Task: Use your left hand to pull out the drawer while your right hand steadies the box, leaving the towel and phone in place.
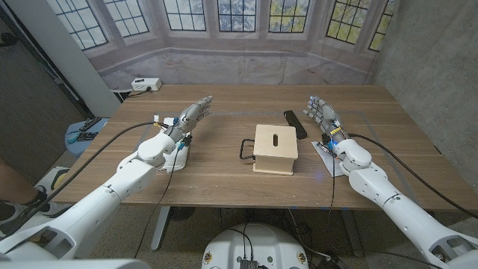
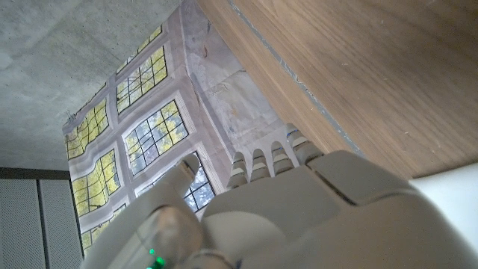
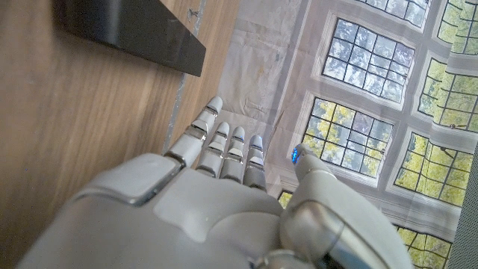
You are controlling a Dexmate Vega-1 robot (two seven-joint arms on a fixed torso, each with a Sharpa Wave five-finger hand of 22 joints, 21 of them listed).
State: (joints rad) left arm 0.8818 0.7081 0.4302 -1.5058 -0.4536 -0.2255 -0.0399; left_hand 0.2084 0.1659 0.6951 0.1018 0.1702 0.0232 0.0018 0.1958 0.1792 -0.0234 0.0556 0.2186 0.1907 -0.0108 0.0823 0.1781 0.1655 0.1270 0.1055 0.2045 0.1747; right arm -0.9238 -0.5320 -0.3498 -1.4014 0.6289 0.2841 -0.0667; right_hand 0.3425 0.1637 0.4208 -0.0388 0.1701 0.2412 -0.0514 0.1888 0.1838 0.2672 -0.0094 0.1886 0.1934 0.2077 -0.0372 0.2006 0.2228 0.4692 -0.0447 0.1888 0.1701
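Observation:
A small light wooden box [image 1: 275, 147] with a slot in its top stands at the table's middle, and its black drawer handle [image 1: 245, 149] sticks out on the side facing my left arm. A black phone [image 1: 294, 123] [image 3: 134, 30] lies just behind the box, towards my right. A white towel [image 1: 173, 160] [image 2: 448, 196] lies under my left wrist. My left hand [image 1: 190, 116] [image 2: 299, 209] hovers open, fingers stretched, well away from the handle. My right hand [image 1: 321, 112] [image 3: 224, 194] is open too, beside the phone and holding nothing.
A white power strip [image 1: 146, 84] sits at the table's far left corner. Something white and flat [image 1: 326, 152] lies under my right wrist. A person's leg [image 1: 11, 187] shows at the left edge beyond the table. A printed window backdrop hangs behind.

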